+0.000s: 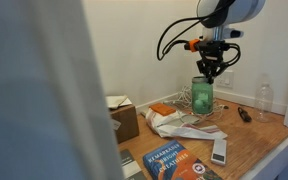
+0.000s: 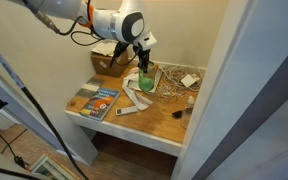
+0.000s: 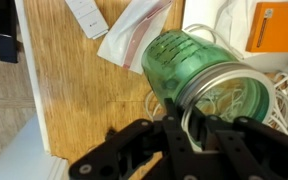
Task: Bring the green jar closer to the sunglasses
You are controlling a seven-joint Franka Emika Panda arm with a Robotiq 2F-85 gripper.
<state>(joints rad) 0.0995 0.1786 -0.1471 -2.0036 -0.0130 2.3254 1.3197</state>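
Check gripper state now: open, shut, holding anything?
Gripper: down at the top of the green jar. In the wrist view it straddles the jar's rim, and it is clamped.

The arm [image 1: 230,9] comes in from above, cables looping off its wrist, and the hand [image 1: 210,67] points straight down. In the wrist view its dark fingers [image 3: 176,135] stand close together, pinched on the rim of the green jar [image 3: 184,62].

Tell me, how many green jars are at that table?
1. The green jar hangs above the table, right under the hand; clutter might hide others.
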